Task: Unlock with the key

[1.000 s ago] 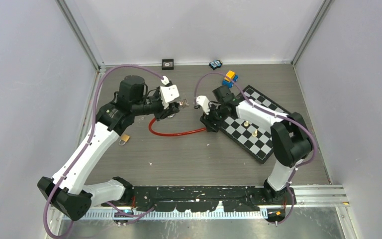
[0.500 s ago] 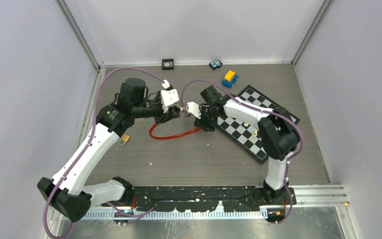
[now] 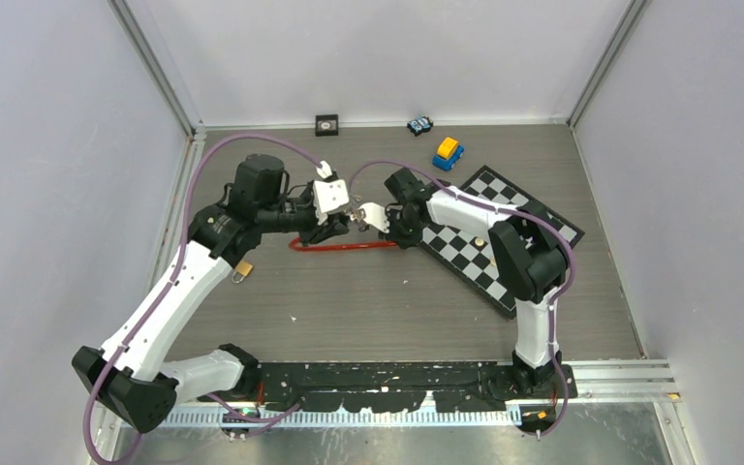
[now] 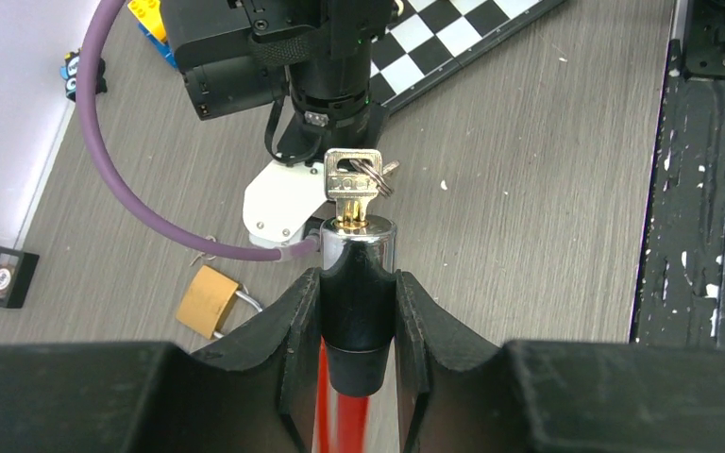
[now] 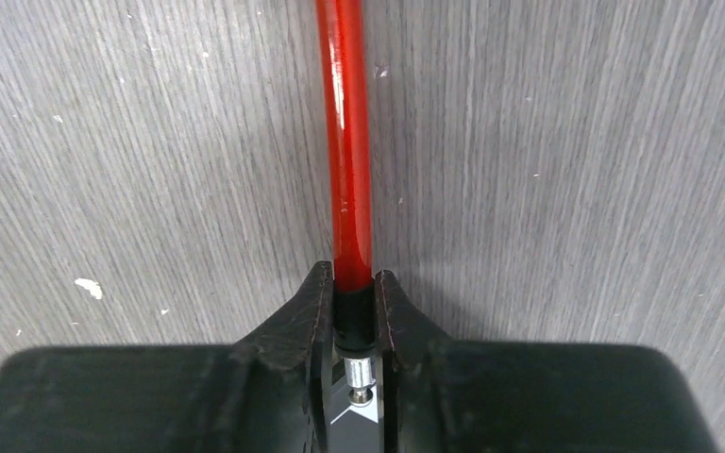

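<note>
The right gripper [image 5: 352, 281] turned a little, lowered to the bench [image 3: 397, 300] and closed onto the black end of the red cable [image 3: 341, 246]. The cable's sagging loop pulled nearly straight.

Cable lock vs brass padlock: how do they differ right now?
The cable lock is clamped in the left gripper, with the right gripper on its cable end; the padlock lies loose on the table.
The cable lock has a key in its chrome head; no key shows in the padlock.
The cable lock trails a long red cable; the padlock has a short metal shackle.
Both are metal-bodied locks.
</note>
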Tool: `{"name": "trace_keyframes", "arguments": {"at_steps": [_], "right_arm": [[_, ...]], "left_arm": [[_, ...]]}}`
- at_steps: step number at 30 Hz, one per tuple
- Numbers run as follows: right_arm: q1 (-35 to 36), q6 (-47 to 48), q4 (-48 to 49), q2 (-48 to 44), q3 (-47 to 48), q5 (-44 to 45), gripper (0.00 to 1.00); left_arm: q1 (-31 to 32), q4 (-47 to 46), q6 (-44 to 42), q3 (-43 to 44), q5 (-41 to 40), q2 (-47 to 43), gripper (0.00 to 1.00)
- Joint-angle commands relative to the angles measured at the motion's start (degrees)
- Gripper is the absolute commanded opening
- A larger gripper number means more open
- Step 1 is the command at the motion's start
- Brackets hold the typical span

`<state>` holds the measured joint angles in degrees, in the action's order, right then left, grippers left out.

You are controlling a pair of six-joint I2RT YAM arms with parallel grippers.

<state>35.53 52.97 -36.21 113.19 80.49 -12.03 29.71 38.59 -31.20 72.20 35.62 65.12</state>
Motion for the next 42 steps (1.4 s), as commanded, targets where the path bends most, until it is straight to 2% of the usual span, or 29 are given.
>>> {"name": "trace_keyframes", "arguments": {"at_steps": [1, 3, 4, 9, 13, 17, 21, 26, 30, 34, 36, 42], "right_arm": [[0.33, -1.14, -0.05, 0.39, 3.71, 0.52, 0.10], [0.21, -2.72, 0.31, 0.06, 5.05, 0.27, 0.02], [-0.06, -3.78, 0.65, -0.12, 5.91, 0.11, 0.01], [-1.98, -10.98, 1.71, 0.77, 13.33, -0.01, 0.01], [-3.52, -16.60, 2.44, 3.28, 19.58, 1.39, 0.01], [-4.36, -21.51, 4.46, 8.86, 26.12, 9.32, 0.01], [-4.75, -23.98, 5.78, 13.80, 31.53, 17.04, 0.01], [-5.65, -27.31, 5.82, 20.04, 38.78, 21.59, 0.01], [-6.66, -29.37, 5.36, 23.46, 42.68, 22.59, 0.01], [-6.87, -29.81, 5.50, 24.89, 42.93, 23.85, 0.01], [-6.88, -29.38, 5.93, 25.13, 42.55, 24.62, 0.01], [-6.88, -29.05, 6.67, 24.86, 40.36, 24.98, 0.11]], "left_arm": [[-0.27, 2.76, -3.48, 2.33, -1.01, -1.99, 0.00], [-0.27, 4.79, -5.09, 4.03, -2.64, -1.87, 0.00], [-0.27, 5.85, -5.97, 5.49, -3.49, -1.78, 0.00], [-0.27, 12.50, -13.07, 10.23, -9.66, -0.94, 0.00], [-0.27, 13.95, -19.30, 9.28, -17.54, -0.29, 0.00], [-0.78, 9.63, -24.65, 3.21, -24.57, 0.96, 0.00], [-1.47, 1.56, -29.52, -3.95, -30.36, 3.40, 0.00], [-1.85, -6.01, -35.29, -10.98, -36.95, 8.16, 0.00], [-1.85, -10.12, -37.38, -14.52, -38.15, 11.35, 0.00], [-1.81, -12.58, -37.44, -16.46, -38.14, 13.12, 0.01], [-1.43, -13.73, -37.43, -17.98, -37.83, 13.95, 0.05], [1.66, -17.80, -39.96, -22.63, -42.71, 19.20, 0.11]]}}
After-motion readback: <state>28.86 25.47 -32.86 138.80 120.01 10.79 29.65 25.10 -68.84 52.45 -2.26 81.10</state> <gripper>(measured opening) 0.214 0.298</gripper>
